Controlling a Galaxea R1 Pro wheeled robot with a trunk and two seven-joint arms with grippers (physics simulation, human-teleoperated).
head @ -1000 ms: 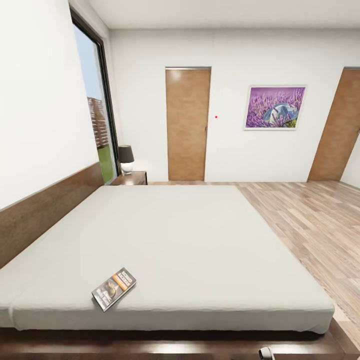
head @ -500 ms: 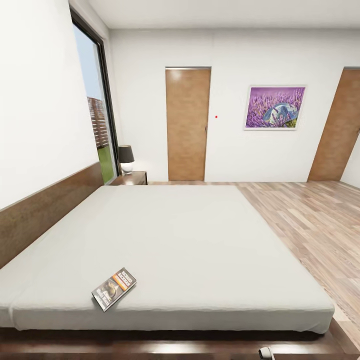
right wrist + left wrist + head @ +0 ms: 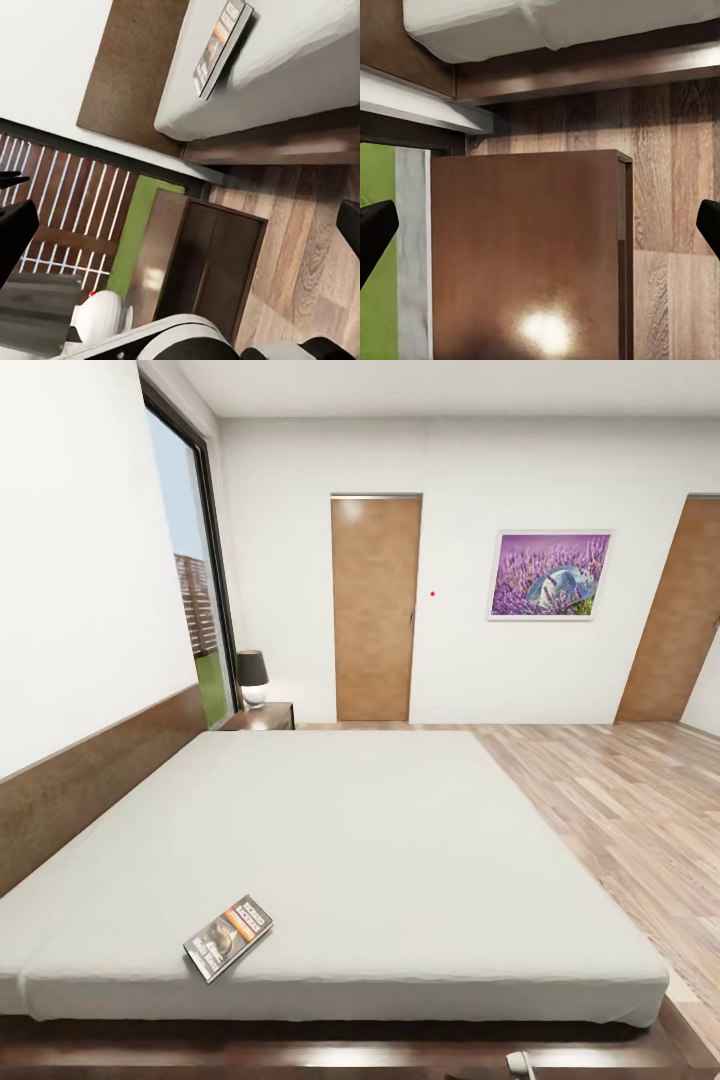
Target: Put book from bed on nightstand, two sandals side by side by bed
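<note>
In the head view the book lay flat on the bed, in the lower left of the frame, close to the mattress's near edge and turned at a slant. Nothing touched it. A far nightstand stood at the left of the frame's middle, beyond the bed's far corner and beside the window, with a lamp on top. Two doors and a picture hung on the back wall, and wood floor ran along the right.

In the left wrist view the left tool stood wide, its dark fingertips at opposite edges of the frame with nothing between them; a glossy near nightstand filled the middle, and the bed's frame crossed the top.

In the right wrist view the right tool was likewise wide and held nothing. The book showed at the top, near the mattress corner, with the near nightstand in the lower middle of the frame.
</note>
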